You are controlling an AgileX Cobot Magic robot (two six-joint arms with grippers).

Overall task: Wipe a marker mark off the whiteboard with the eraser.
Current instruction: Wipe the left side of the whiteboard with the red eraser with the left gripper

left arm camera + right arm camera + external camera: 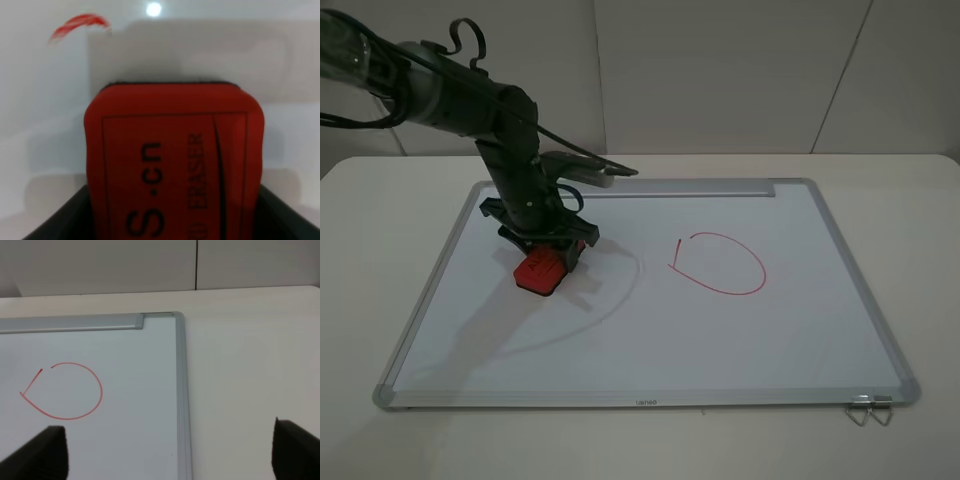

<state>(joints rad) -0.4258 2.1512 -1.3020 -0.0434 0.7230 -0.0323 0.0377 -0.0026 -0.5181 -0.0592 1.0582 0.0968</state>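
The whiteboard (790,335) lies flat on the table. My left gripper (548,258) is shut on the red eraser (542,270), pressing it felt-side down on the board's left part. In the left wrist view the eraser (175,160) fills the frame, and a short blurred red stroke of the marker mark (80,22) shows on the board just beyond it. The exterior high view shows a faint grey curve near the eraser. My right gripper (172,455) is open, hovering off the board's right edge with nothing between its fingers (50,452).
A red nearly closed loop with a small tail (722,263) sits right of the board's centre, also seen as the loop (65,390) from the right wrist. The tray strip (690,188) runs along the far edge. A metal clip (870,408) lies at the near right corner.
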